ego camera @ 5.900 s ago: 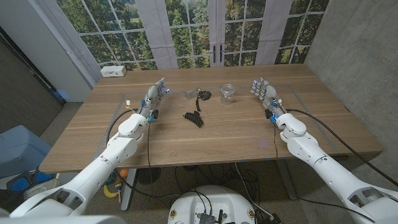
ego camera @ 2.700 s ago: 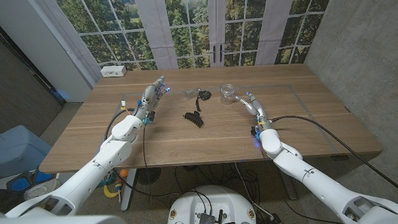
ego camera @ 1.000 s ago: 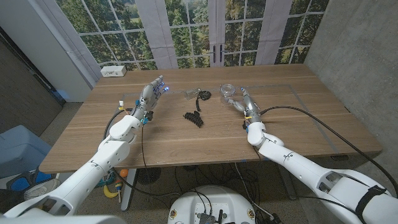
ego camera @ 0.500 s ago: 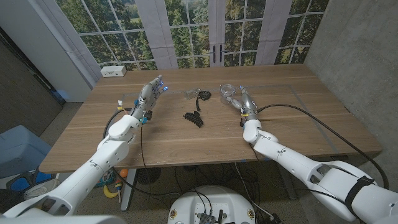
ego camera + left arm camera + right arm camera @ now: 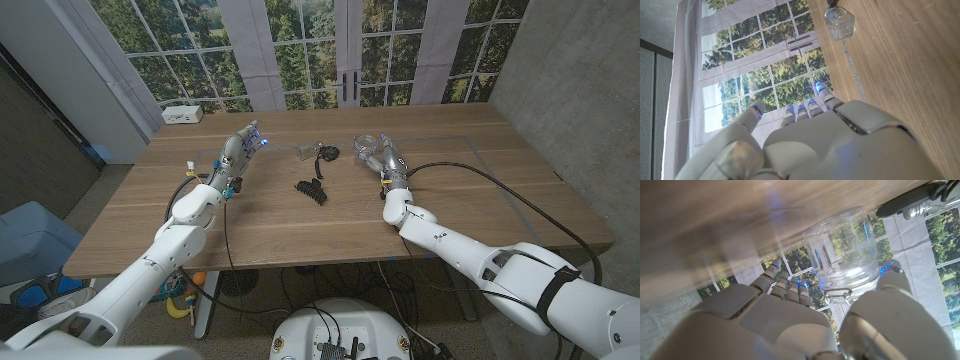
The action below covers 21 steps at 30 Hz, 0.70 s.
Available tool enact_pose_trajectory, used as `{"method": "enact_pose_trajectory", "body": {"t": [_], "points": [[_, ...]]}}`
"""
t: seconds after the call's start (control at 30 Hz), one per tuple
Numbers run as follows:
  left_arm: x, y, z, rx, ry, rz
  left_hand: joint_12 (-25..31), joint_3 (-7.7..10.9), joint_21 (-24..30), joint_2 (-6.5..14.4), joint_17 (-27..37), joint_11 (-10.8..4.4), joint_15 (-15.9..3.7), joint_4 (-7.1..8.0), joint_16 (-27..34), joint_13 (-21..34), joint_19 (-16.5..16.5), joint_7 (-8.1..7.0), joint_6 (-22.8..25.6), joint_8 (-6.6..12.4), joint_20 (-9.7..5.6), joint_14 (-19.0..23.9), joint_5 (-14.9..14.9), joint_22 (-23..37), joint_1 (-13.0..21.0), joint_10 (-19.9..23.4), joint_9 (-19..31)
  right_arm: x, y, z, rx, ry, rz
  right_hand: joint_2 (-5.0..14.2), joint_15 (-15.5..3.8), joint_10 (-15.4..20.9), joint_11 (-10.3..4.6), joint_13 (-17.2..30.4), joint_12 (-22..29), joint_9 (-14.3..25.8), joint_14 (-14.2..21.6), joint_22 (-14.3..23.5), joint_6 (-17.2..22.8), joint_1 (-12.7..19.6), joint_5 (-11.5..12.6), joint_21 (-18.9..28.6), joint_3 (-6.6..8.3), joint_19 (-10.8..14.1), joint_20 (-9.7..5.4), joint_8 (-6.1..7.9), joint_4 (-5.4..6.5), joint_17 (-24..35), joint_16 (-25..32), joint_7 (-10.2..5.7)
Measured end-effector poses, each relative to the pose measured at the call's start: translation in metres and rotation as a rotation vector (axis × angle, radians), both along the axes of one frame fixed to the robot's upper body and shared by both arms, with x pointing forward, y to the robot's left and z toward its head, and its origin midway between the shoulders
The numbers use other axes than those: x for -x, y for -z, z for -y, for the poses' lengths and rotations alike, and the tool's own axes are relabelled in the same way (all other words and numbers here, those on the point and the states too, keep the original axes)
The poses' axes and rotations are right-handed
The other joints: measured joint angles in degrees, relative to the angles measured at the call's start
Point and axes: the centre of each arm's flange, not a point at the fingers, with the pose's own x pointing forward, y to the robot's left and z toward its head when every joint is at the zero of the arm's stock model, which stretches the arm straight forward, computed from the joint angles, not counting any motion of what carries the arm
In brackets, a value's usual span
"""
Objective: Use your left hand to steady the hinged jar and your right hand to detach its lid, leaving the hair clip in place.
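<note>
The glass jar (image 5: 367, 150) stands upright in the upper middle of the head view, on the far part of the table (image 5: 350, 225). The right hand (image 5: 388, 162) reaches up to it from the lower right, fingers stretched beside the jar and thumb at its other side; whether it actually grips the glass, I cannot tell. A small glass bottle lies left of the jar, and the black hair clip (image 5: 311, 190) nearer the middle. The left hand (image 5: 238, 155) hovers at upper left, fingers spread, holding nothing.
</note>
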Motion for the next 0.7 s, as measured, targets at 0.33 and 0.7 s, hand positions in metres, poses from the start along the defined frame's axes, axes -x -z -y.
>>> {"method": "enact_pose_trajectory", "body": {"t": [0.33, 0.7], "points": [[-0.001, 0.001, -0.006, 0.007, -0.004, -0.003, 0.00, 0.23, 0.00, 0.00, 0.01, 0.00, 0.00, -0.23, 0.00, 0.06, 0.00, 0.00, 0.00, 0.00, 0.00, 0.00, 0.00, 0.00, 0.00, 0.00, 0.00, -0.006, -0.006, -0.016, 0.016, -0.002, 0.035, 5.81, -2.60, 16.21, -4.28, 3.86, 6.77, 0.28, 17.49, 1.06, 17.14, 8.23, 1.73, 3.79, -1.68, 14.00, -2.70, 6.05, -0.08, 7.75, 12.09, -5.10], [-0.004, -0.001, -0.011, 0.006, -0.001, -0.005, 0.00, 0.23, -0.45, -0.09, 0.01, 0.00, 0.00, -0.23, 0.00, 0.06, 0.00, 0.00, 0.00, 0.00, 0.00, 0.00, 0.00, 0.00, -0.54, 0.00, 0.00, -0.005, -0.001, -0.017, 0.017, 0.014, 0.072, 5.03, -3.63, 38.85, -1.67, 11.30, 19.01, -0.15, 38.88, 3.01, 32.93, 12.16, -2.11, 11.90, 0.21, 25.02, -5.57, 16.89, -2.72, 20.21, 26.81, 0.15]]}}
